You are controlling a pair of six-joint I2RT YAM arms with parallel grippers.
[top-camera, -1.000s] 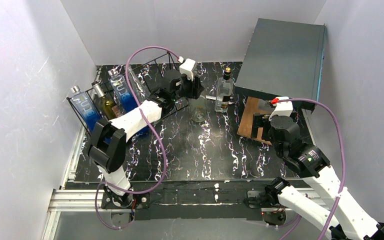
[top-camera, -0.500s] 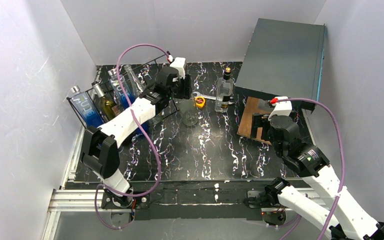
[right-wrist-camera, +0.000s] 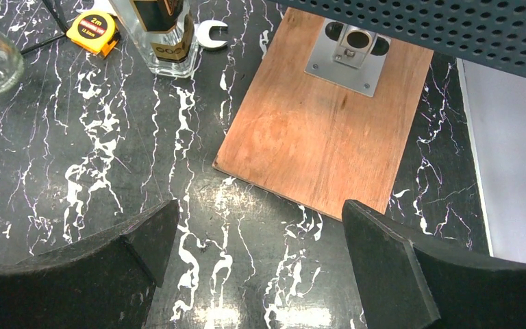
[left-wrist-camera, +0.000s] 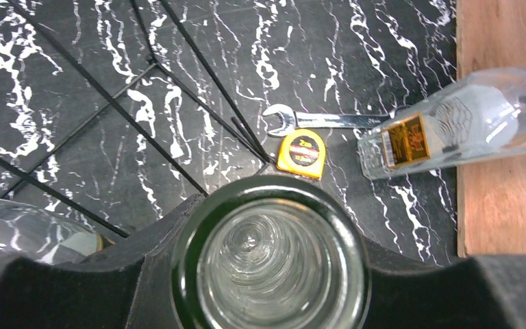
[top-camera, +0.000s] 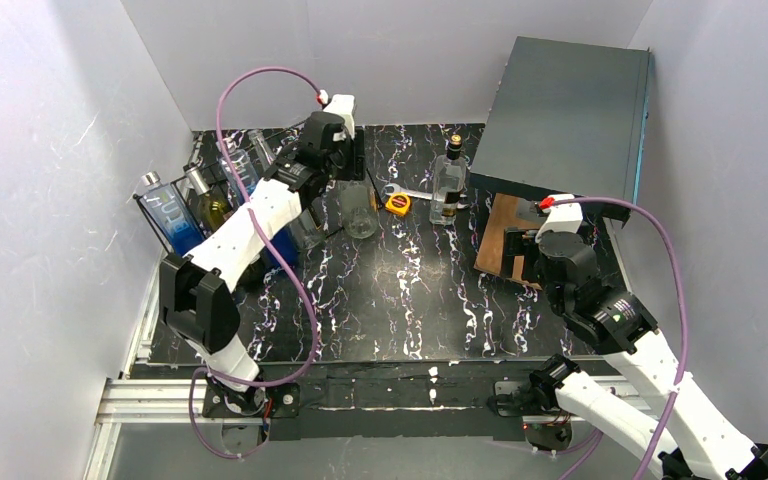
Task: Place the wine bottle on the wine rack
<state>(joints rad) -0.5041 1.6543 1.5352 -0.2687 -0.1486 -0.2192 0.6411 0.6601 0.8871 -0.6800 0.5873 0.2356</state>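
Observation:
My left gripper (top-camera: 350,175) is shut on a clear glass wine bottle (top-camera: 360,212) and holds it in the air beside the right end of the black wire wine rack (top-camera: 140,200). In the left wrist view the bottle's round mouth (left-wrist-camera: 270,264) fills the gap between the jaws, and the rack's wires (left-wrist-camera: 178,103) run just beyond it. The rack holds two blue bottles (top-camera: 165,215) and an olive one (top-camera: 210,205). My right gripper (top-camera: 550,250) is open and empty over the table (right-wrist-camera: 257,267), near the wooden board (right-wrist-camera: 322,137).
A square clear liquor bottle (top-camera: 449,180) stands at the back, with a yellow tape measure (top-camera: 397,203) and a wrench (top-camera: 410,192) to its left. A dark grey box (top-camera: 565,110) stands at the back right above the board (top-camera: 505,235). White walls enclose the table.
My left arm has carried the clear bottle left and back, from near the liquor bottle to the rack's right end. The tape measure and wrench are now uncovered. The right arm has not moved.

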